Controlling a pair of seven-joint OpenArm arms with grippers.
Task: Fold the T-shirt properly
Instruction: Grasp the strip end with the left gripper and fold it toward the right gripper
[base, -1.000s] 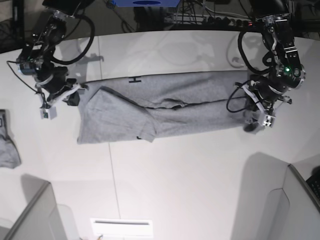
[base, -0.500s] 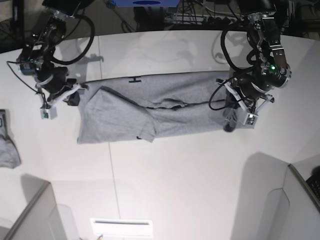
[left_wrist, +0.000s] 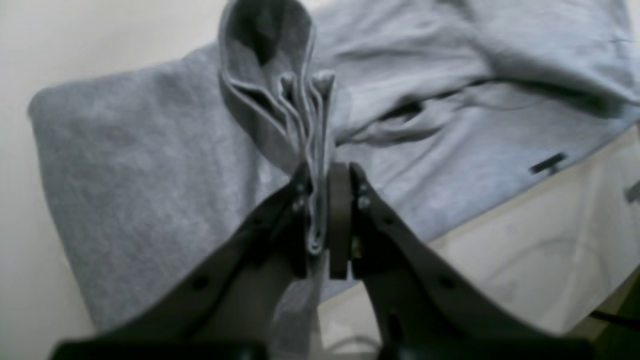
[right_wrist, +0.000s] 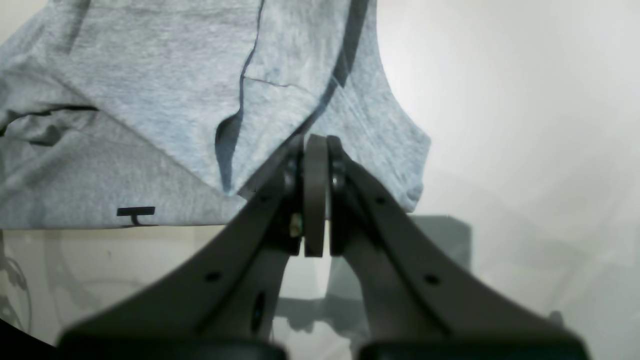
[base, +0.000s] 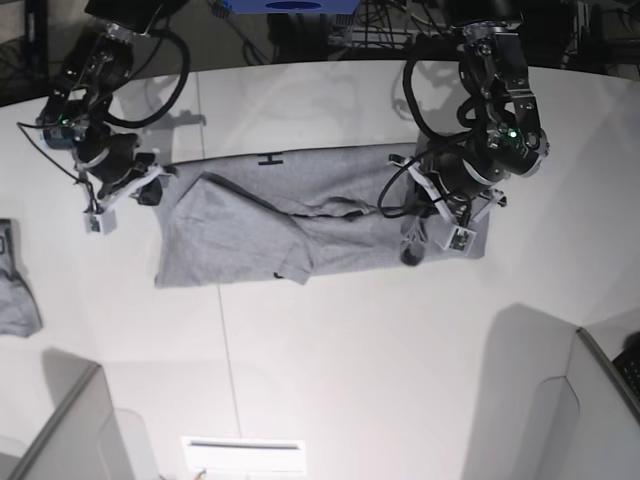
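- The T-shirt (base: 300, 220), heather grey, is lying stretched lengthwise across the middle of the white table (base: 340, 370), with its long sides already folded in toward the centre.
- The left gripper (left_wrist: 320, 215) is pinching a bunched stack of the shirt's end hem, its jaws pressed almost together on the cloth, and is holding that end raised above the flat fabric (several layers are showing between the jaws).
- In the base view, this left gripper (base: 415, 245) is hanging over the shirt itself, inside its end edge.
- The right gripper (right_wrist: 315, 200) is sitting at the opposite end with its jaws fully together; whether it is gripping any cloth cannot be told.
- The step in hand seems to be the crosswise fold, bringing one end over toward the other.
- The next move is calling for a level carry, so the lifted layers are landing square.
- A smaller grey cloth (base: 15, 300) is lying at the table's edge, well apart.
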